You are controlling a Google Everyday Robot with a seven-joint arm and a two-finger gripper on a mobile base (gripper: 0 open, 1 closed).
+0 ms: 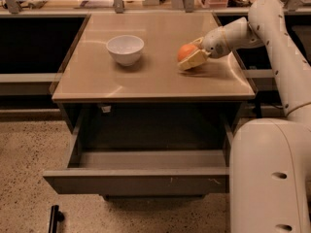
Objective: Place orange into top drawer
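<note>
While the top drawer (136,181) stands pulled open beneath the table (160,79), we find the orange (183,51) over the right half of the tabletop. It sits between the tan fingers of the gripper (189,54), which are closing on it from either side. We note the white bowl (125,49) well apart to its left.

Glossy white shells cover the bulky base (269,178) (small dark holes dot it) and the tubular arm (281,47), whose tan-fingered gripper (189,53) is closing on the orange (183,51) over the right of the tabletop (146,79).
</note>
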